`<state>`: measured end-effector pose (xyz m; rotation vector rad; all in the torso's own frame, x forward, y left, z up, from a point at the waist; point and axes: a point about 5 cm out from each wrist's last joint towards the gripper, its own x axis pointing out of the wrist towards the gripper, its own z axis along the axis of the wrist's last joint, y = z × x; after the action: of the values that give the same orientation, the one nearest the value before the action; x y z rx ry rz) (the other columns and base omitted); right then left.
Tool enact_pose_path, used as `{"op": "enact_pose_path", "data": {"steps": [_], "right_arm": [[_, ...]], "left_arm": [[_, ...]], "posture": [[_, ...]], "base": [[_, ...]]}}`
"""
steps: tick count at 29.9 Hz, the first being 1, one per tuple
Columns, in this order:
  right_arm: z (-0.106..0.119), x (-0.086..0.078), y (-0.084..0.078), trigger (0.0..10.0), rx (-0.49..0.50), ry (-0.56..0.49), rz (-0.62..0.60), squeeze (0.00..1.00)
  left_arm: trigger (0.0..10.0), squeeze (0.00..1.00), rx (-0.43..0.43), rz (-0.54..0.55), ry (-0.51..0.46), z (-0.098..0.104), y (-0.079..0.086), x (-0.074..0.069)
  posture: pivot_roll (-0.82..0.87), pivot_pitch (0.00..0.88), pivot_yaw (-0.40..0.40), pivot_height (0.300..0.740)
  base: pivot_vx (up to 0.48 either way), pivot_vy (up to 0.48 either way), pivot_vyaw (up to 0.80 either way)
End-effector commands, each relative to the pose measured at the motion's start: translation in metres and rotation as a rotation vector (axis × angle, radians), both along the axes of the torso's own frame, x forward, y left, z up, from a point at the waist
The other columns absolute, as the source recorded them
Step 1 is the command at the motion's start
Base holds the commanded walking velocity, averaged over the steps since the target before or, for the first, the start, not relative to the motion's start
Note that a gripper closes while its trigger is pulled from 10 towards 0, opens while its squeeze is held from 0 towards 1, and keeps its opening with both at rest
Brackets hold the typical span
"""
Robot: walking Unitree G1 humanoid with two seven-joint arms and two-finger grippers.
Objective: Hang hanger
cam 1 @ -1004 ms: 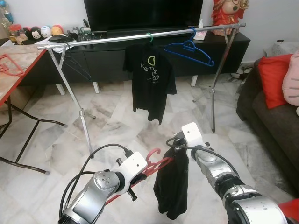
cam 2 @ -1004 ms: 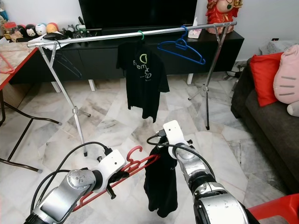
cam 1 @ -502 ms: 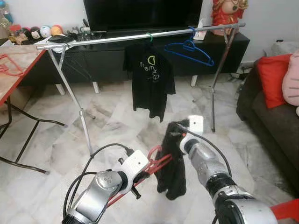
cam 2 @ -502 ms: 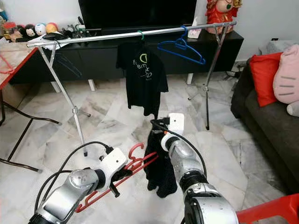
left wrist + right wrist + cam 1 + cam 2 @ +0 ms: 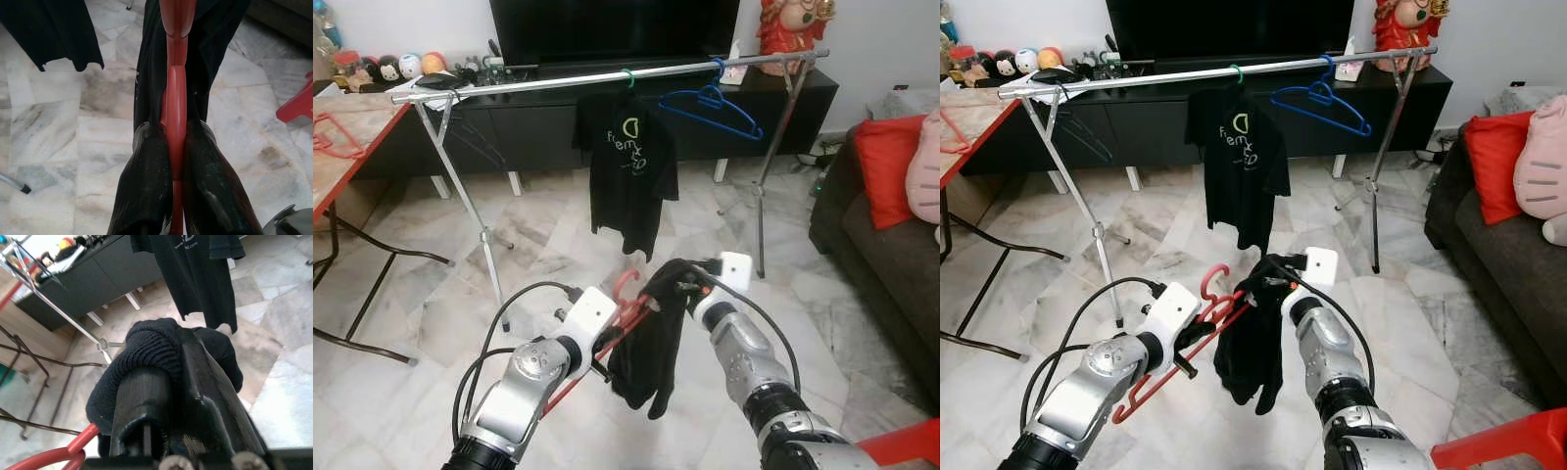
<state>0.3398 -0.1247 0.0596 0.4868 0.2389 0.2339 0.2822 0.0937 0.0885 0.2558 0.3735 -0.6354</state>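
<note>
The red hanger (image 5: 176,98) is smooth, glossy plastic, pinched between ribbed matt black fingers (image 5: 146,186). The black garment (image 5: 146,355) shows a coarse knitted cloth. The clothes rail (image 5: 607,76) is shiny bare metal, and the floor (image 5: 548,245) is polished veined marble.

A clothes rail (image 5: 607,76) spans the room at twelve o'clock, a shirt (image 5: 628,166) hanging at its middle and an empty hanger (image 5: 710,106) to its right. Behind stands a cabinet (image 5: 558,127); a table (image 5: 352,137) at ten o'clock, a sofa (image 5: 881,235) at three.
</note>
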Motion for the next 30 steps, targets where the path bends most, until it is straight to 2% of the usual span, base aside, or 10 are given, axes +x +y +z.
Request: {"op": "enact_pose_path", "data": {"steps": [1, 5, 8, 9, 10, 12, 20, 23, 26, 30], "right_arm": [[0.009, 0.002, 0.005, 10.0, 0.08, -0.044, 0.036, 0.0], [0.013, 0.0, 0.014, 10.0, 0.226, -0.059, 0.091, 0.0], [0.012, 0.0, 0.013, 10.0, 0.262, -0.048, 0.079, 0.0], [0.012, 0.0, 0.012, 10.0, 0.295, -0.036, 0.06, 0.0], [0.011, -0.001, 0.01, 10.0, 0.383, -0.013, 0.035, 0.0], [0.011, -0.002, 0.01, 10.0, 0.408, -0.009, 0.034, 0.0], [0.027, -0.01, 0.009, 10.0, 0.605, -0.08, 0.045, 0.0], [0.031, -0.018, 0.019, 10.0, 0.614, -0.101, 0.14, 0.0], [0.034, -0.03, 0.029, 10.0, 0.573, -0.13, 0.254, 0.0], [0.037, -0.038, 0.031, 10.0, 0.55, -0.153, 0.308, 0.0]], "left_arm": [[10.0, 0.0, -0.038, -0.013, -0.01, 0.007, -0.001, 0.002], [10.0, 0.0, -0.059, -0.042, 0.001, 0.006, -0.006, 0.0], [10.0, 0.0, -0.063, -0.039, -0.001, 0.006, -0.006, 0.0], [10.0, 0.0, -0.064, -0.035, -0.004, 0.006, -0.006, 0.0], [10.0, 0.0, -0.076, -0.015, -0.012, 0.008, -0.006, 0.003], [10.0, 0.0, -0.081, -0.009, -0.014, 0.009, -0.006, 0.004], [10.0, 0.0, -0.21, 0.031, -0.022, 0.019, -0.008, 0.011], [10.0, 0.0, -0.232, -0.001, -0.009, 0.02, -0.011, 0.009], [10.0, 0.0, -0.225, -0.034, -0.007, 0.021, -0.014, 0.008], [10.0, 0.0, -0.256, -0.047, -0.011, 0.025, -0.017, 0.008]], "posture": [[0.02, 0.0, 0.002, 0.74], [0.02, 0.0, 0.003, 0.74], [0.02, 0.0, 0.003, 0.74], [0.02, 0.0, 0.002, 0.74], [0.02, 0.0, 0.001, 0.74], [0.02, 0.0, 0.001, 0.74], [0.01, 0.0, 0.009, 0.74], [0.01, 0.0, 0.012, 0.74], [0.01, 0.0, 0.018, 0.74], [0.0, 0.0, 0.024, 0.74]], "base": [[0.0, 0.0, 0.0], [0.0, 0.0, 0.0], [0.0, 0.0, 0.0], [0.0, 0.0, 0.0], [0.0, 0.0, 0.0], [0.0, 0.0, 0.0], [0.0, 0.0, 0.0], [0.0, 0.0, 0.0], [0.0, 0.0, 0.0], [0.0, 0.0, 0.0]]}}
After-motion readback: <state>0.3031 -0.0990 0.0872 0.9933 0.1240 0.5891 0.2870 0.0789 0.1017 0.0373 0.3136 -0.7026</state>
